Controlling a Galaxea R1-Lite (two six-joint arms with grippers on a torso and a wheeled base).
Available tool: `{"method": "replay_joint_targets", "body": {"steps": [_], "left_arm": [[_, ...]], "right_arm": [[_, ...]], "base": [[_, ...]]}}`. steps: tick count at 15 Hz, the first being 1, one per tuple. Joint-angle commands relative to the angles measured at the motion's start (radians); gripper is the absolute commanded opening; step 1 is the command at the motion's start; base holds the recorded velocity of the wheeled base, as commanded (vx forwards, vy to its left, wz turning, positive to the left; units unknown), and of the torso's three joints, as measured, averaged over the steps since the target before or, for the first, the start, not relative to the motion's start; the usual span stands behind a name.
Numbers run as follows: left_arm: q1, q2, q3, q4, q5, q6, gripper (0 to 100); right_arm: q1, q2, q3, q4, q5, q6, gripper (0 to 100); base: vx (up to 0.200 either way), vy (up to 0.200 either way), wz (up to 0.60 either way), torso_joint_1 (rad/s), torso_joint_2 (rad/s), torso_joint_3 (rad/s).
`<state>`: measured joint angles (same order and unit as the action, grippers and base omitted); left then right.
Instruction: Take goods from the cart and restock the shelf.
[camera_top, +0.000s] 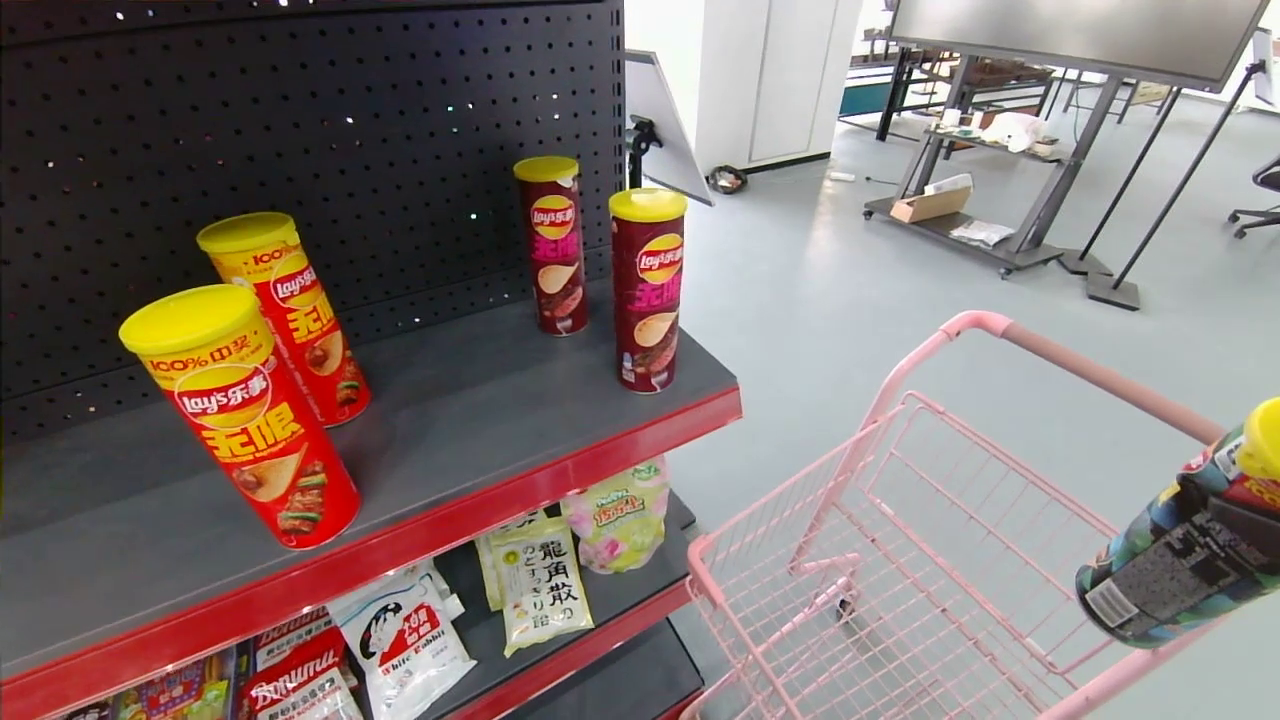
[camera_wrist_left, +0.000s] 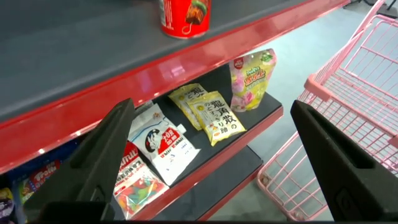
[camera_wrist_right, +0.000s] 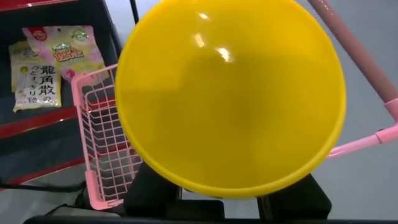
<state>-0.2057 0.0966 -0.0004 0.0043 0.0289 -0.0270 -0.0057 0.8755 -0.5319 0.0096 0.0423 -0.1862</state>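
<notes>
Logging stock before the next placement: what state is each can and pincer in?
Front red can: upright, lidded.
Rear red can: upright, lidded.
Front maroon can: upright, lidded.
Rear maroon can: upright, lidded.
Blue-green can: tilted, lidded, held near the cart rim.
Right pincer: shut on that can.
Left pincer: open.

Mock shop: stocked shelf (camera_top: 560, 470); cart (camera_top: 900, 560)

Yellow lid (camera_wrist_right: 230, 93), bright and plain, at the black right claw (camera_wrist_right: 224, 208); its can (camera_top: 1170, 570) is a teal, black and red patchwork. Near the claw, pink wire grid: the cart (camera_top: 900, 560). Off to the claw's left, two red cans (camera_top: 240, 415) and two maroon cans (camera_top: 648, 290), all yellow-lidded, on a grey shelf (camera_top: 480, 420) edged red, black dotted pegboard (camera_top: 300, 130) behind.
</notes>
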Motion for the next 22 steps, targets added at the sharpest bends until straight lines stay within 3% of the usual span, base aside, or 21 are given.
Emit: {"method": "replay_joint_targets", "body": {"steps": [1, 5, 7, 15, 22], "left_arm": [[0.000, 0.002, 0.000, 0.000, 0.000, -0.002, 100], [0.000, 0.002, 0.000, 0.000, -0.001, 0.002, 100], [0.000, 0.002, 0.000, 0.002, -0.006, 0.025, 100], [0.000, 0.002, 0.000, 0.002, -0.007, 0.027, 100], [0.000, 0.002, 0.000, 0.002, -0.007, 0.027, 100]], "right_arm": [[0.000, 0.002, 0.001, -0.002, 0.001, 0.001, 0], [0.000, 0.005, 0.000, -0.005, 0.001, 0.001, 0], [0.000, 0.002, 0.003, -0.003, 0.001, 0.001, 0], [-0.007, -0.004, 0.020, 0.001, -0.039, -0.010, 0], [-0.007, -0.001, 0.023, -0.005, -0.042, -0.010, 0]], "base": [[0.000, 0.000, 0.00, 0.159, -0.37, -0.222], [0.000, 0.000, 0.00, 0.162, -0.37, -0.212], [0.000, 0.000, 0.00, 0.154, -0.35, -0.202], [0.000, 0.000, 0.00, 0.050, -0.12, -0.063], [0.000, 0.000, 0.60, 0.004, 0.00, 0.004]]}}
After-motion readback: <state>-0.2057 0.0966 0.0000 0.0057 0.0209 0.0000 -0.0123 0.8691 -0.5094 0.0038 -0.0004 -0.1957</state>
